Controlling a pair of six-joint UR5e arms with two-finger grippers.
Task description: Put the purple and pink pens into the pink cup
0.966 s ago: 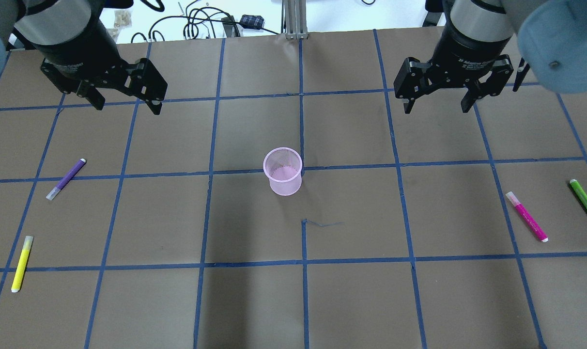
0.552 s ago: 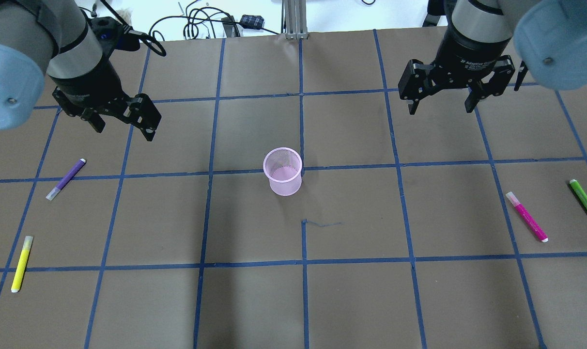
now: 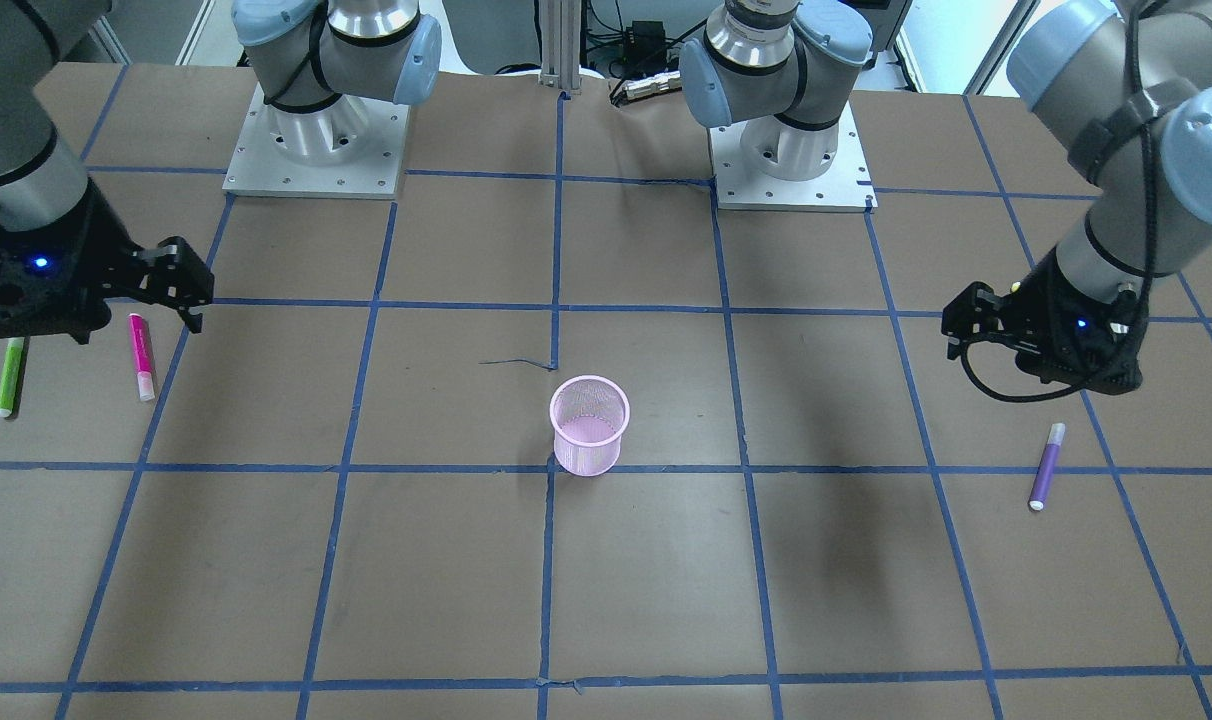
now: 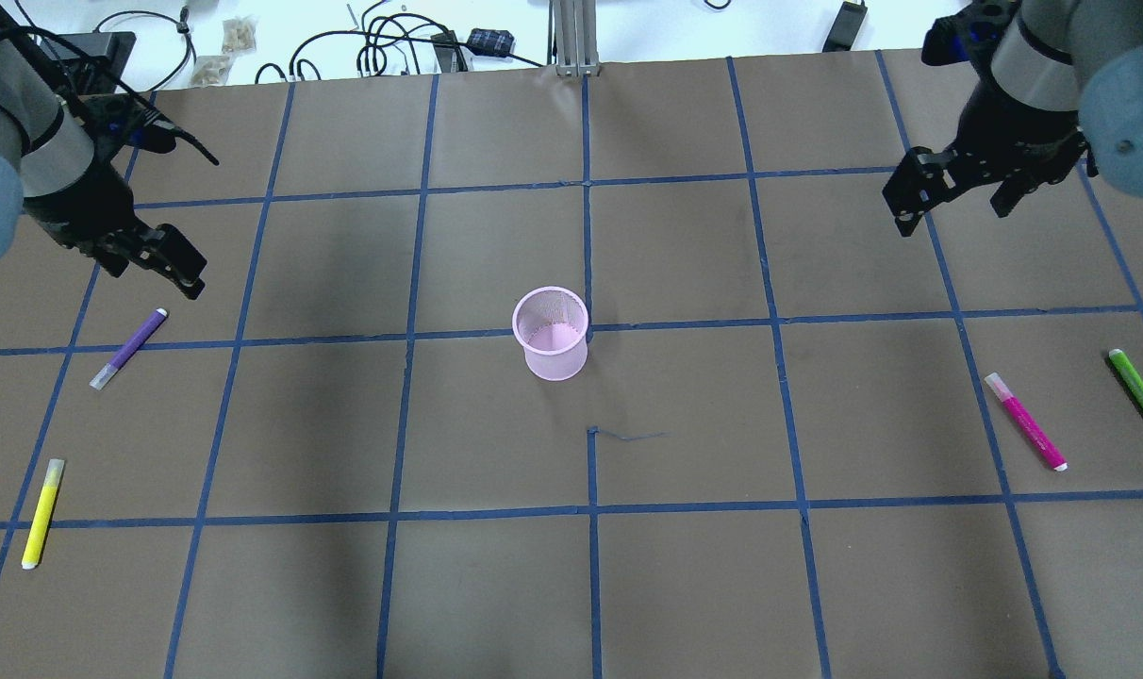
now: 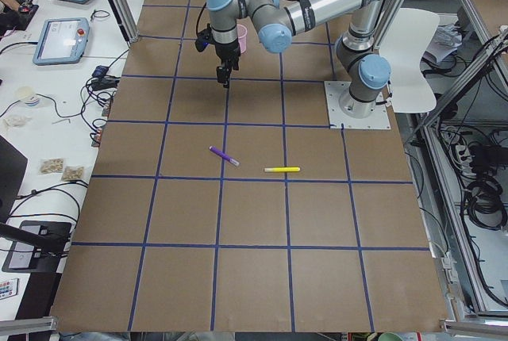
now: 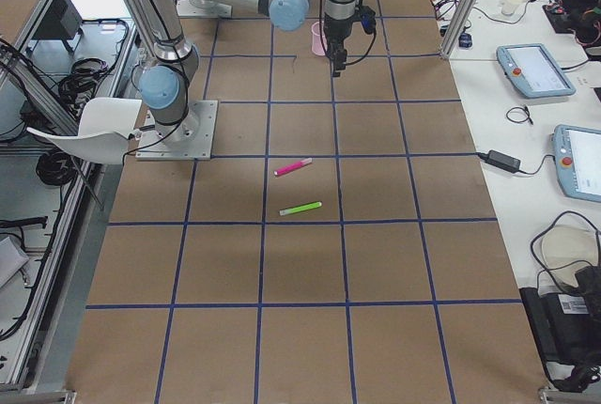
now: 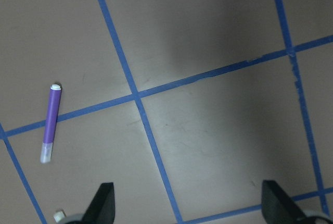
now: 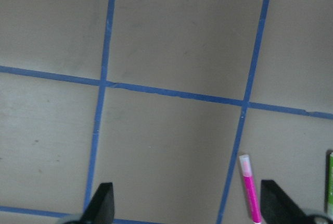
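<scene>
The pink mesh cup [image 4: 551, 332] stands upright at the table's middle and looks empty. The purple pen [image 4: 129, 349] lies flat at the left and also shows in the left wrist view [image 7: 51, 122]. My left gripper [image 4: 155, 278] is open and empty, hovering just behind the purple pen. The pink pen [image 4: 1025, 421] lies flat at the right and its tip shows in the right wrist view [image 8: 250, 195]. My right gripper [image 4: 953, 219] is open and empty, hovering well behind the pink pen.
A yellow pen [image 4: 42, 513] lies at the front left, and a green pen [image 4: 1141, 396] lies by the right edge beside the pink pen. Cables [image 4: 392, 42] lie beyond the table's far edge. Blue tape lines grid the brown tabletop.
My left gripper has moved left and forward, closer to the purple pen. My right gripper has moved right toward the pink pen's side. Both stay open; the pens and cup have not moved.
</scene>
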